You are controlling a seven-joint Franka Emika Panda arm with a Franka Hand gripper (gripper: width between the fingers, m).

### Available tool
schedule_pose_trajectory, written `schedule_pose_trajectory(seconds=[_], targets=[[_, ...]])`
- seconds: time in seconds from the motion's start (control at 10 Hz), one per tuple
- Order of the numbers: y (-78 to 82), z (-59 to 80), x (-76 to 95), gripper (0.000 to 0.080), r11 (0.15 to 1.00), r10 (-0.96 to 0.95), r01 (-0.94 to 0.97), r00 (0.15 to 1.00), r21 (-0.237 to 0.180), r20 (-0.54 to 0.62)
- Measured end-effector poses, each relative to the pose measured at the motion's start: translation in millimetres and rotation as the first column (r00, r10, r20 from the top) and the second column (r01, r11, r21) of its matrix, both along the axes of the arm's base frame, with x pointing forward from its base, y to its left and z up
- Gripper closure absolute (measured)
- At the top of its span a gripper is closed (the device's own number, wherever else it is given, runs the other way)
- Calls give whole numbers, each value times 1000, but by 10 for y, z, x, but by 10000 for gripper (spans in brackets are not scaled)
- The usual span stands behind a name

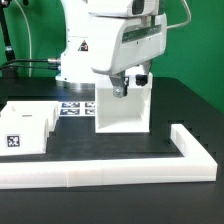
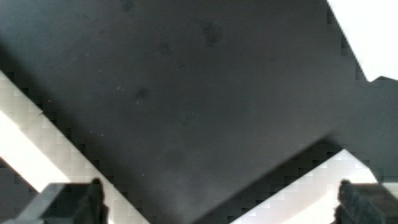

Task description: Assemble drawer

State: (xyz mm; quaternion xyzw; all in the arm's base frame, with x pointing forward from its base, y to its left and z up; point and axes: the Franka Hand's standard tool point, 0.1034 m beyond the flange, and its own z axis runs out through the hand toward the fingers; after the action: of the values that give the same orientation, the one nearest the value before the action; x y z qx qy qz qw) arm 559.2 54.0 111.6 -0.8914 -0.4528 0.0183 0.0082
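The drawer's large white boxy housing point(image 1: 122, 112) stands upright in the middle of the black table. My gripper point(image 1: 130, 86) hangs right at the housing's top edge, and its fingers are spread. In the wrist view the gripper point(image 2: 217, 208) is open: two dark fingertips point(image 2: 71, 205) sit far apart with mostly dark surface between them and white part edges point(image 2: 32, 130) to either side. A smaller white drawer part point(image 1: 28, 127) with a square tag point(image 1: 14, 141) lies at the exterior view's left. I cannot see any knobs.
The long low white L-shaped border wall point(image 1: 120, 170) runs along the front and up the exterior view's right side. The marker board point(image 1: 72, 106) lies behind the housing, near the robot's base point(image 1: 85, 55). A green wall stands at the back.
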Motion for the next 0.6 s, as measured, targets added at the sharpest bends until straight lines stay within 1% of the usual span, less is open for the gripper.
schedule_pose_trajectory(seconds=[0.6], targets=[[0,0,0,150,1000,0,0,1000,0,0]])
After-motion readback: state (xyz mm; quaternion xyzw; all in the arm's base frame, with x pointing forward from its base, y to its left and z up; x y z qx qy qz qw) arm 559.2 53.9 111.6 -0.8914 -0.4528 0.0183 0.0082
